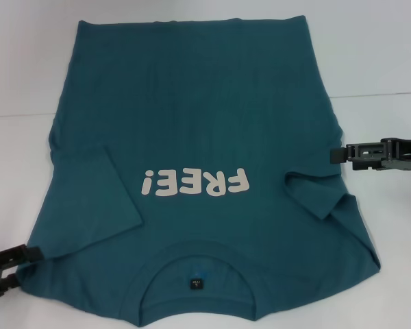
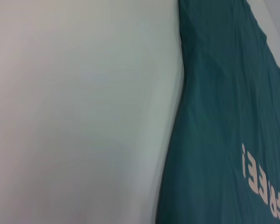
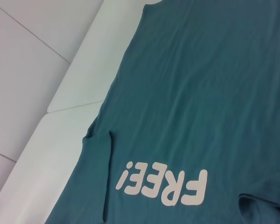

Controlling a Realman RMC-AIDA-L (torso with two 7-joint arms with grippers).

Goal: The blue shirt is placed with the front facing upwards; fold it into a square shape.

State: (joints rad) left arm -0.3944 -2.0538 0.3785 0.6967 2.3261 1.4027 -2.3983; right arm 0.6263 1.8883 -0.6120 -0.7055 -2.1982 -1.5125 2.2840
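The blue shirt (image 1: 205, 116) lies flat on the white table, front up, with its collar and dark neck label (image 1: 195, 283) nearest me. The cream "FREE!" lettering (image 1: 195, 183) reads upside down. Both short sleeves are folded inward over the body, the left one (image 1: 89, 199) and the right one (image 1: 318, 195). My left gripper (image 1: 17, 259) sits at the shirt's near left shoulder corner. At the shirt's right edge, level with the chest, is my right gripper (image 1: 337, 155). The wrist views show the shirt (image 2: 214, 116) (image 3: 200, 93) and no fingers.
White tabletop (image 1: 27, 68) surrounds the shirt on the left, right and far sides. A seam between table panels (image 1: 377, 94) runs across behind the right arm. The shirt's hem lies at the far edge of the view.
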